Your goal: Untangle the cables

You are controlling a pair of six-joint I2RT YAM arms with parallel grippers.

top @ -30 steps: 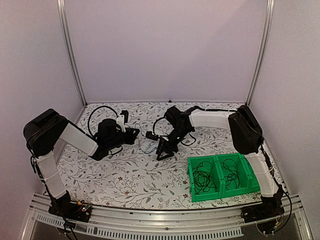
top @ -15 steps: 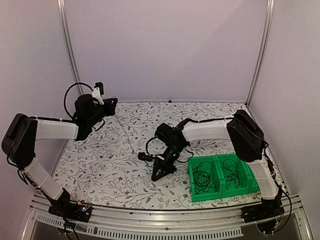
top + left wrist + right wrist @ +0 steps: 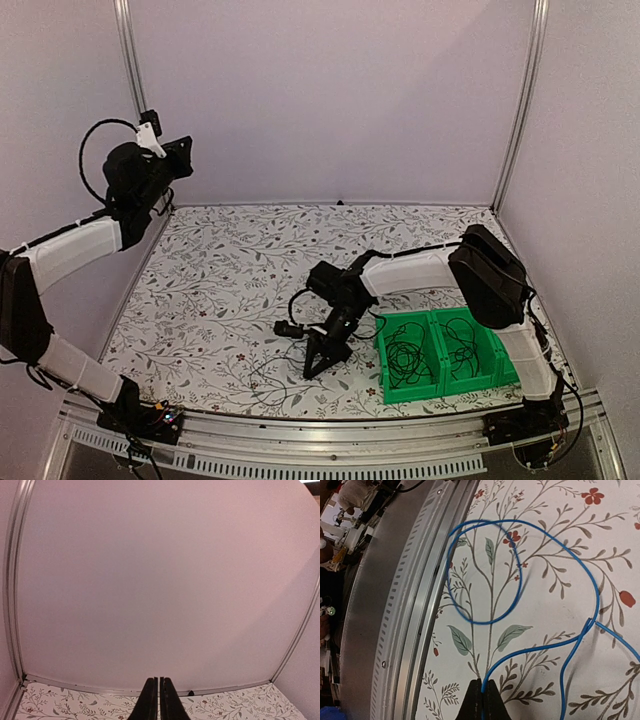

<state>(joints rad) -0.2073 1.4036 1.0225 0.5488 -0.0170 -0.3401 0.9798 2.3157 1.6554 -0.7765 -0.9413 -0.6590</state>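
Observation:
My right gripper (image 3: 318, 362) is low over the table near the front edge. In the right wrist view its fingertips (image 3: 482, 684) are shut on a thin blue cable (image 3: 485, 623). That cable curls into a loop ahead of the fingers and runs off to the right, lying on the patterned tabletop. From above, a thin strand (image 3: 268, 378) trails left of that gripper. My left gripper (image 3: 182, 150) is raised high at the back left, facing the back wall. Its fingers (image 3: 159, 681) are shut with nothing between them. Black cables (image 3: 405, 358) lie coiled in the green bins.
Three joined green bins (image 3: 430, 392) stand at the front right, just right of my right gripper. The metal front rail (image 3: 405, 595) runs close to the blue loop. Frame posts (image 3: 135, 100) and white walls bound the table.
My left arm has swung up from the table's middle to high at the back left. My right gripper has moved toward the front edge and shut on the blue cable.

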